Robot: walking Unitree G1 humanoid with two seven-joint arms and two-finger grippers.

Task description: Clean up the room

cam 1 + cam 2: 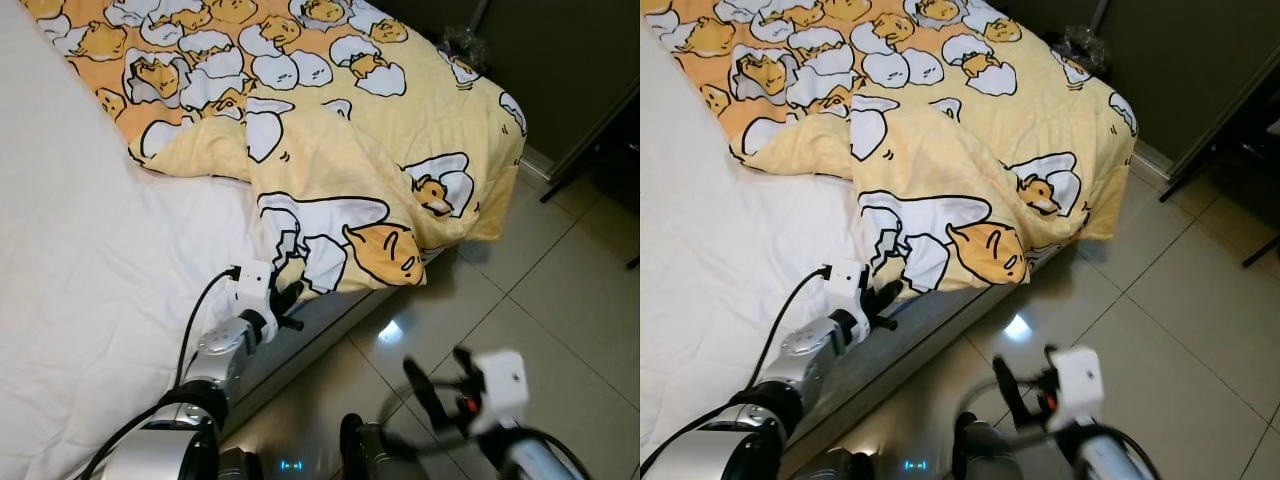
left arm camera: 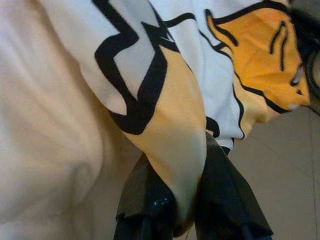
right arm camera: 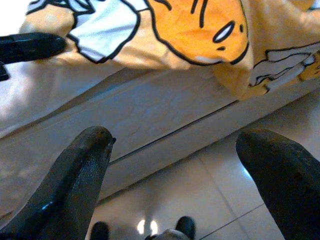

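soft yellow quilt (image 1: 330, 150) hem pinched by left gripper (image 2: 187, 200); right gripper (image 3: 175, 165) spread over glossy tiles (image 1: 540, 300).

I'm in a home bedroom: a bed (image 1: 90, 250) with white sheet fills the left, a yellow cartoon-egg duvet (image 1: 330, 130) across the top, glossy tiled floor (image 1: 560, 300) lower right.

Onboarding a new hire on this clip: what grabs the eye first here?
The yellow cartoon-egg duvet, bunched across the white bed with one corner drooping over the edge toward the tiled floor. Next, the left claw at that edge, shut on the duvet's hem, fabric pinched between its fingers. The right claw hangs open above the floor beside the bed.
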